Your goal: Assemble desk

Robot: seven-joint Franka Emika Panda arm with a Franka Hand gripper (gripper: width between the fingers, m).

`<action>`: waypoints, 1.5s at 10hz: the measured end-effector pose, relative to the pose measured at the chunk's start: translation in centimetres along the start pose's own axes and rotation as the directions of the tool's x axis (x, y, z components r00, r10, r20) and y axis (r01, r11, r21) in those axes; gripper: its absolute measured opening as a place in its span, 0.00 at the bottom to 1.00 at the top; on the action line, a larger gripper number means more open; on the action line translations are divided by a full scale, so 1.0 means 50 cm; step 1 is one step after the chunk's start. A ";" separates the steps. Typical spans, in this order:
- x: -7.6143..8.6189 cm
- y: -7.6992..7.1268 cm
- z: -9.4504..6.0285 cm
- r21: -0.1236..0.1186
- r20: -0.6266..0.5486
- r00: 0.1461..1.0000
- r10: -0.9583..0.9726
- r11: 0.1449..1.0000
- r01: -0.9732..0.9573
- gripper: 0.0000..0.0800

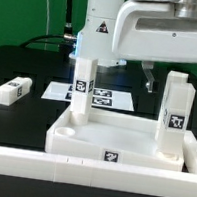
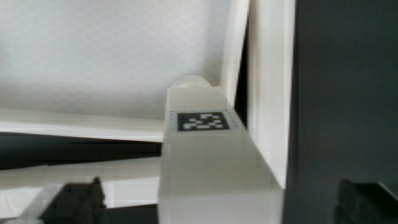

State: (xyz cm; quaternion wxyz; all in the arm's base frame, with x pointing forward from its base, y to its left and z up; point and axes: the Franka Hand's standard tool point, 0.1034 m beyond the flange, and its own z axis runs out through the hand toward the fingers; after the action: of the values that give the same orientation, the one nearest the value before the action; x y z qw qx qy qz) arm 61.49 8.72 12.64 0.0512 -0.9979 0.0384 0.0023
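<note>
My jaws stand spread either side of an upright white leg (image 2: 217,165); I see a black-and-white square tag (image 2: 205,121) on it.

no legible text, only coded square tags (image 1: 82,84) on legs (image 1: 78,112) and slab (image 1: 78,150)

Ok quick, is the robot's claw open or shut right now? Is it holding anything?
The gripper: open, holding nothing. A white leg stands between its fingers, with gaps on both sides.
</note>
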 end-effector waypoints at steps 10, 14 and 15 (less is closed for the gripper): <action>-0.004 0.000 0.002 0.006 0.001 0.941 0.339 0.941 -0.339 0.36; -0.003 -0.006 0.005 0.016 -0.005 0.735 0.678 0.735 -0.678 0.36; -0.002 -0.006 0.004 0.021 -0.007 0.687 0.727 0.687 -0.727 0.36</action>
State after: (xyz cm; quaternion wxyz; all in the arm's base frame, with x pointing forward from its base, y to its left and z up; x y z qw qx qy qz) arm 61.44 9.07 12.45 0.0541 -0.9008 0.4307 0.0148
